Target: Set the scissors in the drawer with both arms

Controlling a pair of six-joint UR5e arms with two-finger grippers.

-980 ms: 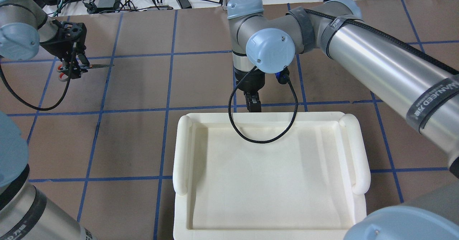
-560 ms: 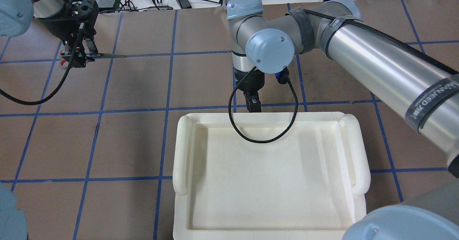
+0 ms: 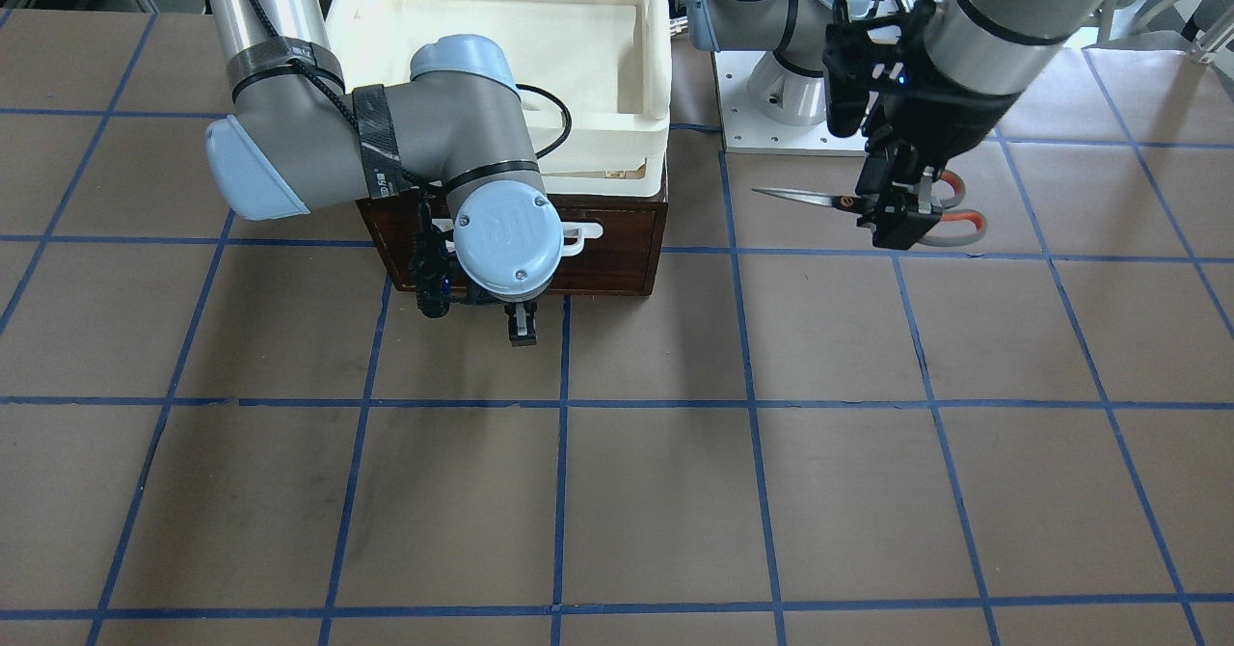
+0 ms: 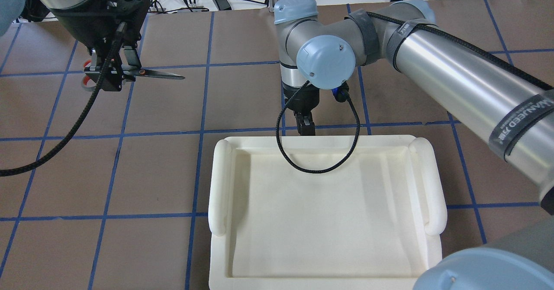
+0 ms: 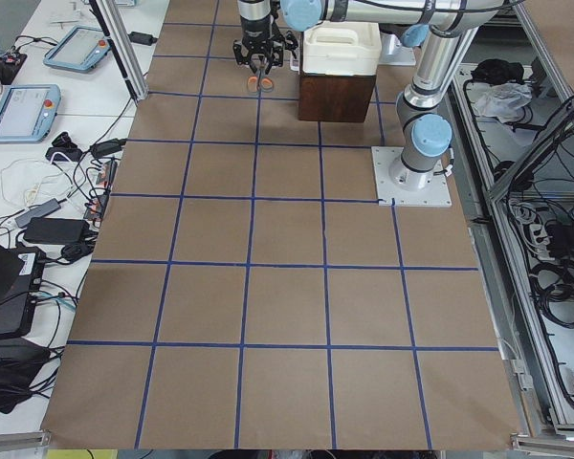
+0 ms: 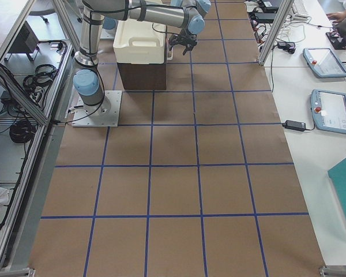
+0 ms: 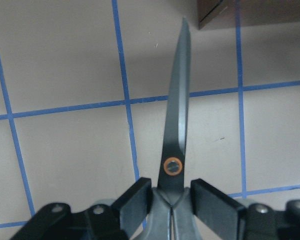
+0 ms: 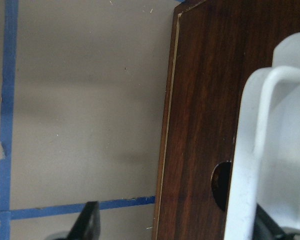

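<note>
Tray: A cream-white tray (image 4: 218, 182) is seated on top of the dark cabinet, midway along the robot-side edge of the table (image 3: 675, 492).
Drawer: The dark brown front of the drawer (image 3: 617, 251) is seen under the tray, facing the operators' edge. It appears pushed in and carries a white bar handle (image 3: 578, 234).
Right gripper: The right gripper (image 3: 522, 328) is held just in front of the drawer front with its jaws spread and nothing gripped. The handle is seen close to one finger; contact cannot be judged.
Left gripper: The left gripper (image 3: 892, 233) is raised above the table on the robot's left of the drawer. Its fingers (image 7: 135, 200) are clamped on the scissors just behind the pivot.
Scissors: The scissors (image 3: 810, 198) are held level with the blades closed. The tip is directed toward the cabinet and the handles project behind the fingers. They are well apart from the drawer.
</note>
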